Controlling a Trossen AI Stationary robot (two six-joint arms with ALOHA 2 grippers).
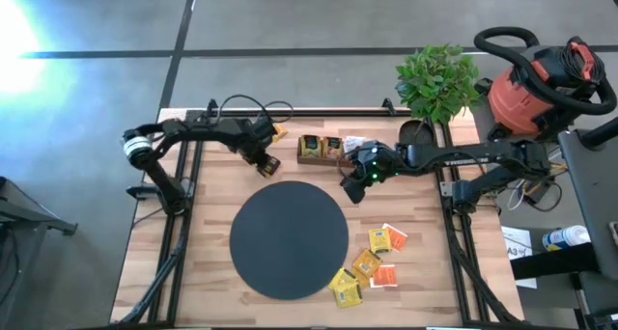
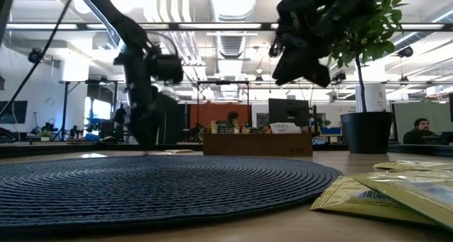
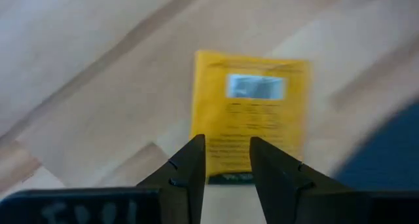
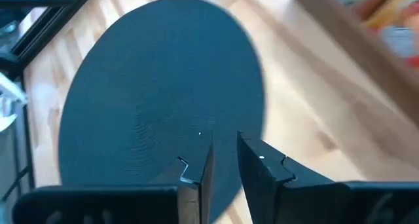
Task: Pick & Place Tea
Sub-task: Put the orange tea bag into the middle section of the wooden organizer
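A yellow tea sachet (image 3: pixel 252 112) lies flat on the wooden table just off the far left edge of the black disc (image 1: pixel 288 238). My left gripper (image 3: pixel 228 162) points steeply down over it, open, one finger on either side of the sachet's dark-marked edge (image 3: pixel 229 178). In the low view this gripper (image 2: pixel 146 147) is close above the table. My right gripper (image 4: pixel 224 155) hangs in the air over the disc's far right edge (image 4: pixel 249 86), open by a narrow gap with nothing in it. Several more sachets (image 1: pixel 372 262) lie near the disc's right. My left gripper stands with its fingertips (image 3: pixel 193 162) low over the sachet's edge, pointing down from above. I cannot tell whether they touch the sachet, which lies flat on the table.
A brown wooden tray (image 1: pixel 323 162) holding more sachets stands at the far middle, between the two grippers. A potted plant (image 1: pixel 436 79) stands at the far right corner, and a red vacuum cleaner (image 1: pixel 541 89) stands beyond the table's right edge.
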